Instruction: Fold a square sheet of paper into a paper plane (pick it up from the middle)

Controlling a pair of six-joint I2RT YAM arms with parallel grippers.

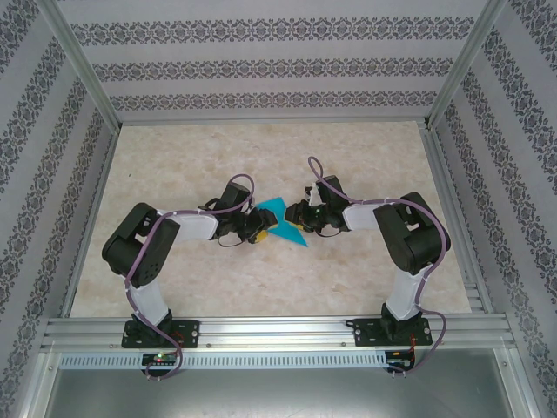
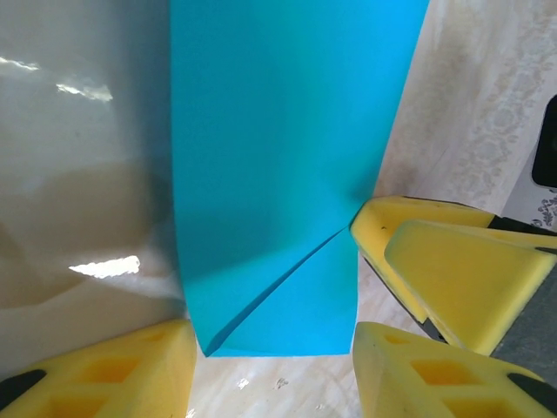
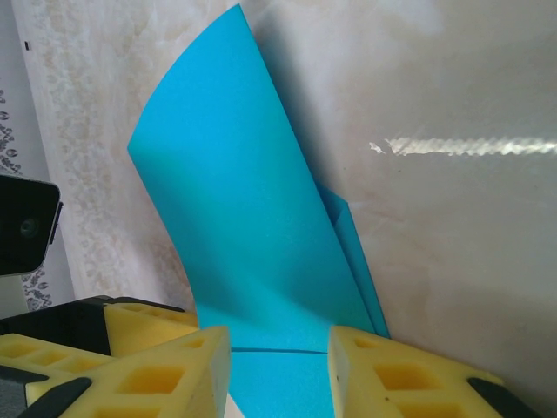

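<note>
Yellow foam fingers (image 2: 104,374) of the left gripper (image 1: 255,229) (image 2: 274,335) stand spread wide, released, gripping nothing. The creased near edge of the teal-blue sheet of paper (image 1: 283,225) (image 2: 278,157) (image 3: 235,200) lies in the gap between them, on the pale marbled tabletop (image 1: 218,157). The sheet stretches straight ahead of that gripper. Facing it, the right gripper (image 1: 297,218) (image 3: 278,344) is also parted, its fingers (image 3: 392,374) straddling the paper. The paper curls upward ahead of it, with a folded layer just to its right.
</note>
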